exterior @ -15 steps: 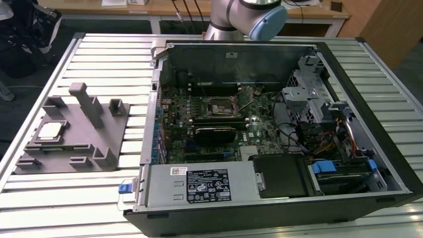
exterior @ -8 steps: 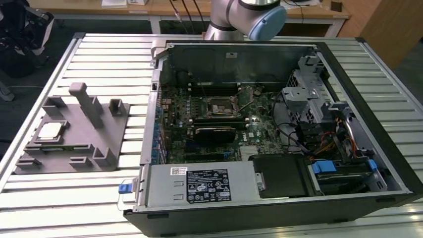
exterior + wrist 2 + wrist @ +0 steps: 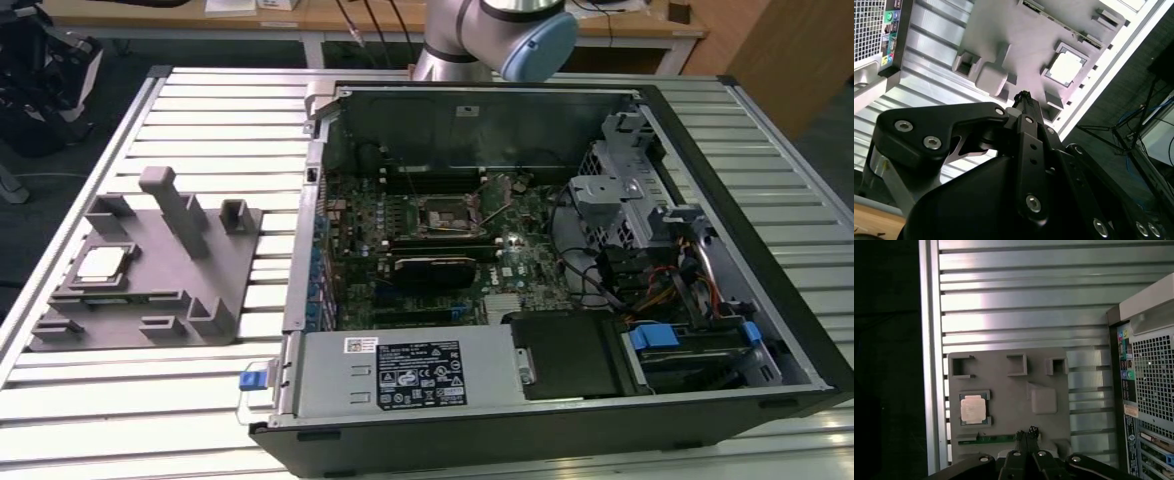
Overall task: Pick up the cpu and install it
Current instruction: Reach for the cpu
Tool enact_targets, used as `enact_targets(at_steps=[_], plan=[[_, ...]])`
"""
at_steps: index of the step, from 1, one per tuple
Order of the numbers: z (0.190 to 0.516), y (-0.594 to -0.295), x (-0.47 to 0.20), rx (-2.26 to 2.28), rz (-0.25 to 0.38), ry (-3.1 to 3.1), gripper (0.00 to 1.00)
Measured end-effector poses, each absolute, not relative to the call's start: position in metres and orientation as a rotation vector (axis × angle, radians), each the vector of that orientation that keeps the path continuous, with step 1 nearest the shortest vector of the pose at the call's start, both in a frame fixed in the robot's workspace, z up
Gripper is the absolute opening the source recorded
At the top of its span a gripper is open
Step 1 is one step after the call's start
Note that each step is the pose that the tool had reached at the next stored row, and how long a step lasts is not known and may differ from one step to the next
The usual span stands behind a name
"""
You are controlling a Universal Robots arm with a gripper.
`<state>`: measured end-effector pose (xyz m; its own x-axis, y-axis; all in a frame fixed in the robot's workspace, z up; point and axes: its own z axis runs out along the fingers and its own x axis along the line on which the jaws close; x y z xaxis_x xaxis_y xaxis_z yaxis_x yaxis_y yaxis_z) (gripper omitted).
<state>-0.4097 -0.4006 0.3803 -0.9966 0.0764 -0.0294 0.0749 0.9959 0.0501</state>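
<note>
The cpu (image 3: 104, 263) lies in the grey holder block (image 3: 127, 325), on the exterior view's left of the computer case (image 3: 467, 115). The gripper (image 3: 1026, 432) hangs above the block, closed and empty.

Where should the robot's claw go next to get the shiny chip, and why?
Probably slide the gripper sideways until it is over the cpu: the cpu lies in its pocket on the grey holder, off to one side of the gripper, which holds nothing.

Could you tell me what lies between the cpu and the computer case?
Past the cpu, the grey fixture's upright posts, then bare table, in the exterior view.
</note>
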Motion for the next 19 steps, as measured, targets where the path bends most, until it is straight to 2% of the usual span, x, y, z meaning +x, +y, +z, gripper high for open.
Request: enact_targets(at_steps=[19], plan=[[0.356, -0.403, -0.434, 0.118, 0.076, 3.107, 0.11]])
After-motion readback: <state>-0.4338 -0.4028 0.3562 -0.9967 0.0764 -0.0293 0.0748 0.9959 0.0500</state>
